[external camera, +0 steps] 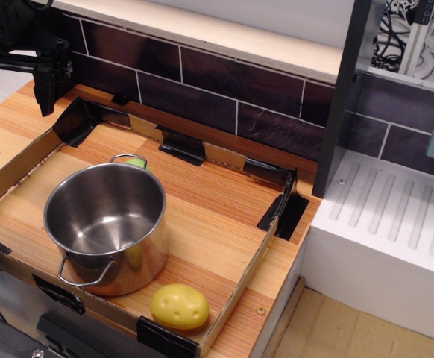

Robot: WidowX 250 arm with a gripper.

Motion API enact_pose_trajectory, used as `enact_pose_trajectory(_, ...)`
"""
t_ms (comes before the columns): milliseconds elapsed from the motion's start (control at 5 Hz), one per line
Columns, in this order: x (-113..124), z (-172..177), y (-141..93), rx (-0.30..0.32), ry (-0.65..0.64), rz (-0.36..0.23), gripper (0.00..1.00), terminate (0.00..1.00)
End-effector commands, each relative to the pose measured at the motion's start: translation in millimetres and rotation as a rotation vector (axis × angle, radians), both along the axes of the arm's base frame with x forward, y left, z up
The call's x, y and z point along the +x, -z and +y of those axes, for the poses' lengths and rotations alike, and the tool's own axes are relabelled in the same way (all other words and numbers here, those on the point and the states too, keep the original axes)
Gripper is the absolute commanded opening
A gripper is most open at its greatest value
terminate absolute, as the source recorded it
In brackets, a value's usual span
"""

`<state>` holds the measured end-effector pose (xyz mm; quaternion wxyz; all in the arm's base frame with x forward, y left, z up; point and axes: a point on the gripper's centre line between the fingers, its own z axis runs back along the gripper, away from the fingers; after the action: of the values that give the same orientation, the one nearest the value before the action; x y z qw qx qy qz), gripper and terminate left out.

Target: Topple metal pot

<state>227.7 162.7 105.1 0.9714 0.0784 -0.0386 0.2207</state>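
Note:
The metal pot (107,224) stands upright in the left front part of a shallow cardboard-edged wooden tray (232,190). It is shiny steel with its open mouth up, one wire loop handle facing the front and one at the back. It looks empty. My gripper (14,89) is black and hangs at the top left, above the tray's back left corner. It is well behind and left of the pot and not touching it. Its two fingers (45,93) stand wide apart and hold nothing.
A yellow potato-shaped toy (180,306) lies at the tray's front edge, right of the pot. A bit of something green (144,163) shows behind the pot's back handle. A dark tiled wall (224,93) runs behind. A white ribbed surface (388,224) and a grey post (344,97) stand to the right.

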Motion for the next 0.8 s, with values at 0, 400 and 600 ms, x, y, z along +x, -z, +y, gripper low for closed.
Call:
enact_pose_trajectory(0,0.0,0.0,0.0,0.000,0.000,0.000,1.00,0.00)
enact_pose_trajectory(400,-22.4,-26.4,-25.7,-0.068,0.029,-0.064,1.00,0.00)
enact_pose_trajectory(600,-34.6,-37.4,-22.4,-0.091,0.056,-0.024,1.00,0.00)
